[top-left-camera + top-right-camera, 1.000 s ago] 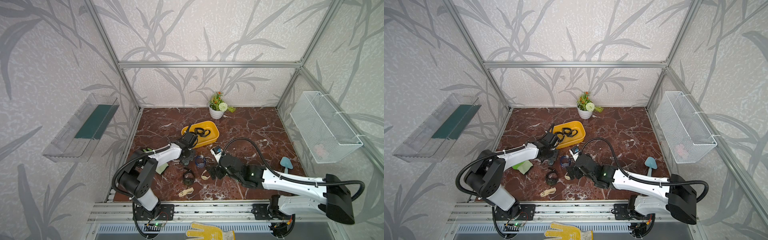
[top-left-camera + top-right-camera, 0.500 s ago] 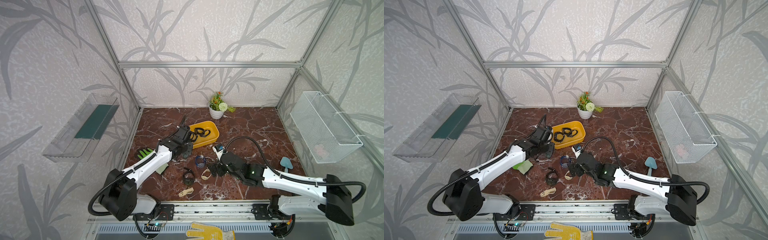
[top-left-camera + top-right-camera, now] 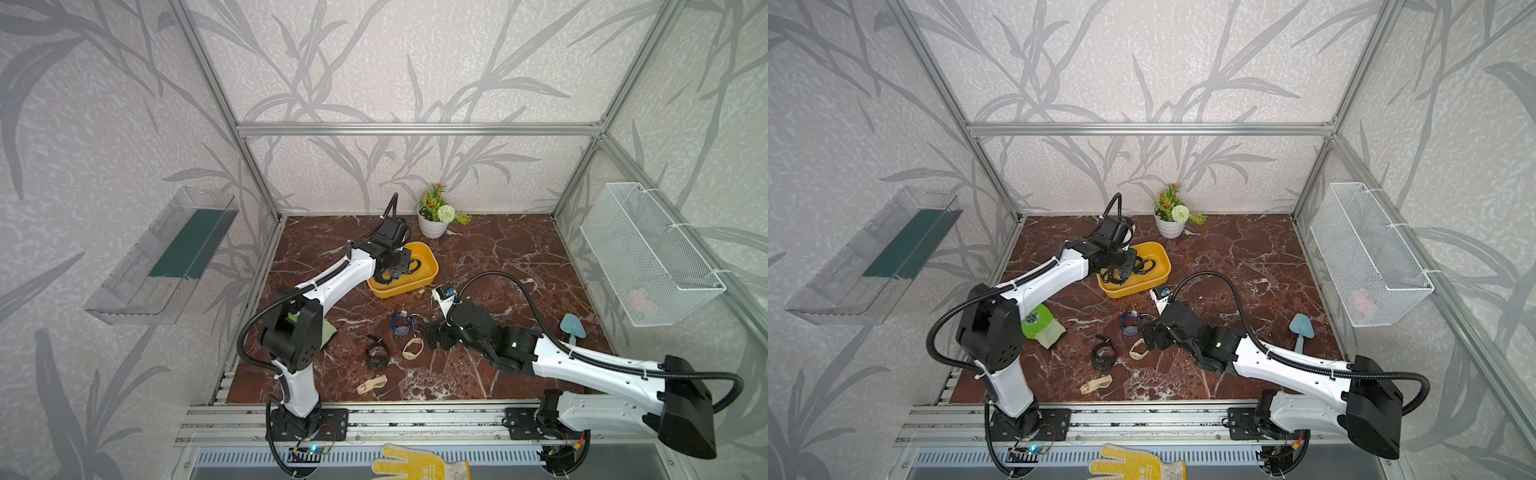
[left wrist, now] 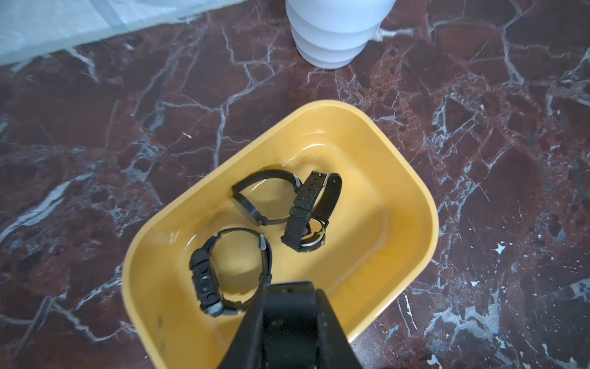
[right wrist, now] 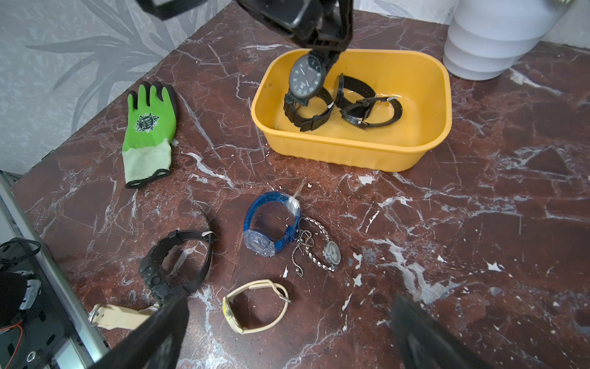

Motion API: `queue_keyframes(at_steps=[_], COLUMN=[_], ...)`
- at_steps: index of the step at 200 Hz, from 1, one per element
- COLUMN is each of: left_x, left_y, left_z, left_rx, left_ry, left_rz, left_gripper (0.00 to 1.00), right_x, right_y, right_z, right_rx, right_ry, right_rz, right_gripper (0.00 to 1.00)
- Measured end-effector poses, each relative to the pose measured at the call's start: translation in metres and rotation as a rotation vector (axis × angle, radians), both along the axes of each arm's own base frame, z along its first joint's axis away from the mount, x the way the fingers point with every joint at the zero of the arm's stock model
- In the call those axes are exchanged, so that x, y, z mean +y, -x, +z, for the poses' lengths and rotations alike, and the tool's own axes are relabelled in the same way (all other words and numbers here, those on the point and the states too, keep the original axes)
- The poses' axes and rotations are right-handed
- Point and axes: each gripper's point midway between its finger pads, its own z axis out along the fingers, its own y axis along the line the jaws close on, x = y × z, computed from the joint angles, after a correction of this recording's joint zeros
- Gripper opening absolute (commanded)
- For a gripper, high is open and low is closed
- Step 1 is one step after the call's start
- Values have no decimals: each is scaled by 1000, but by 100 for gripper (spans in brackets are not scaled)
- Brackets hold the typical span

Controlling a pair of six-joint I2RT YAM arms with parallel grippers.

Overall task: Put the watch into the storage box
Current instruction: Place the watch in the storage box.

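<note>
Moved within the last second: left claw (image 5: 325, 48), from over the strewn watches on the marble surface (image 3: 498, 249) to above the yellow storage box (image 5: 351, 153). Far left, clear wall tray (image 3: 166, 257); next, green glove (image 5: 148, 127), lying flat, not involved. Left claw clamped on the strap of a black round-dial watch (image 5: 305, 78), hanging over the box interior above a chunky black watch (image 4: 204, 281) and two slimmer black watches (image 4: 303, 217) on the box floor; contact with them not discernible. Step judged: release into the box. Next: part the jaws, then lift clear without snagging the strap. Further right, on the surface: blue watch (image 5: 265, 230), silver chain watch (image 5: 330, 252), beige watch (image 5: 255, 306). Right claw (image 3: 430, 337) spread wide, empty, low beside them. Far right, white wire basket (image 3: 648, 257).
</note>
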Motion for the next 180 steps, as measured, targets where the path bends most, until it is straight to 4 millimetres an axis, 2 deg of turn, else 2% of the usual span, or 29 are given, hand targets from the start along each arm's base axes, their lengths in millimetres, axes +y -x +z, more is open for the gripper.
queue_keyframes(at_steps=[23,43,90,114,145,162,180], left_x=[-10,-14,-23,-25,-21,-20,-19], left_y=[-17,-30,-58,-61,-60,-58,-59], left_z=[-22,-32,-35,-45,-69,-76,-76], left_rx=[23,26,7,23,75,98,103], left_ry=[-21,-33,-31,-30,-36,-32,-20], left_rz=[-13,-17,-23,-26,-22,-13,-13], left_gripper=[23,23,23,23,25,29,35], right_x=[-8,-11,-11,-13,-16,-17,-18], right_y=[-7,-10,-11,-12,-12,-13,-14], right_z=[-2,-3,-3,-4,-7,-7,-7], right_rx=[11,15,18,22,31,34,35], right_ry=[1,1,1,2,1,0,-1], right_rz=[-35,-49,-53,-61,-72,-78,-84], right_gripper=[99,99,99,99,99,99,99])
